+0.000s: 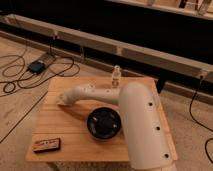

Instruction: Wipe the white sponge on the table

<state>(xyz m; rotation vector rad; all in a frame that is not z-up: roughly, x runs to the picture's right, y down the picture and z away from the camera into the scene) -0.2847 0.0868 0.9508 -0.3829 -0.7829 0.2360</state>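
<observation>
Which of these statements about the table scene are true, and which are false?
1. The black bowl stands on the table. True.
2. The gripper is low over the table, at the picture's left side, fingers shut. True.
3. The small bottle lies inside the bowl. False: it stands upright at the table's far edge, apart from the bowl.
4. The flat dark box lies on the floor. False: it lies on the table, near the front corner.
</observation>
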